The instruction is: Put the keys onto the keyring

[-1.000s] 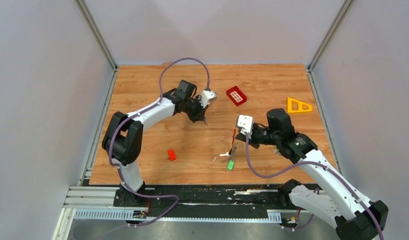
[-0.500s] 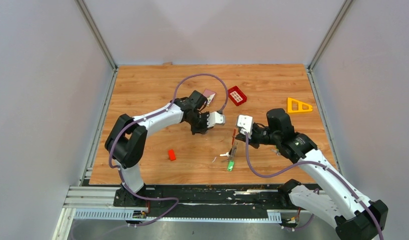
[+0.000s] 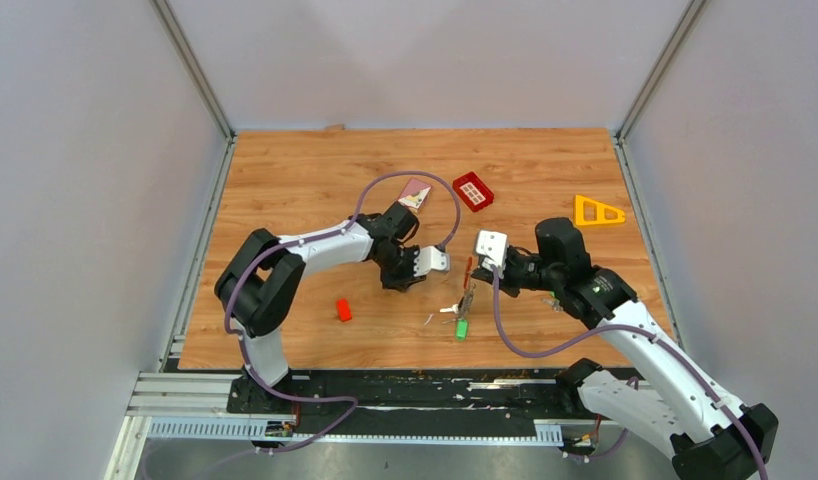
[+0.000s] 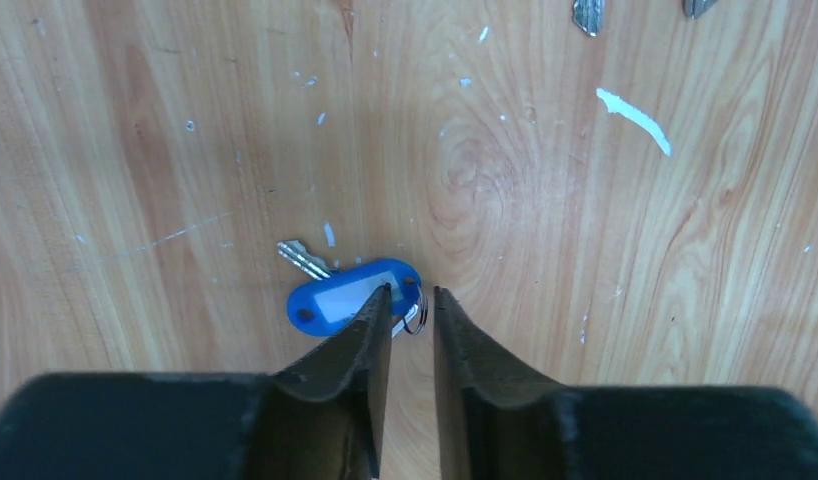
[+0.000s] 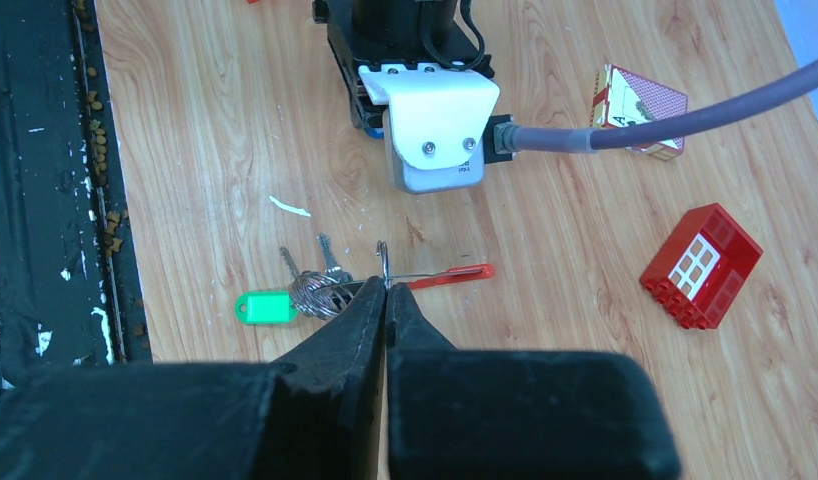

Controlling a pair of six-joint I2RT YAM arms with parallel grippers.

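Note:
The blue-tagged key point(image 4: 337, 298) lies flat on the wood with its small ring point(image 4: 418, 314) by the tips of my left gripper point(image 4: 412, 293). That gripper's jaws stand a little apart, one tip over the tag's end. My right gripper point(image 5: 386, 287) is shut on the keyring point(image 5: 383, 260), from which a thin red piece point(image 5: 453, 273) sticks out to the back. A green-tagged key bunch point(image 5: 267, 306) with silver keys point(image 5: 328, 256) and a wire coil hangs off it. From above, the green tag point(image 3: 462, 328) lies below the right gripper point(image 3: 472, 276), and the left gripper point(image 3: 398, 277) hides the blue key.
A small red block point(image 3: 343, 309) lies left of the grippers. Behind them are a card box point(image 3: 415, 192) and a red gridded tray point(image 3: 473, 190), with a yellow triangle point(image 3: 598, 211) at the right. The table's front edge is near.
My left arm has swung toward the front edge, down to the table close to the right gripper, and its jaws have parted a little. The right arm has stayed put.

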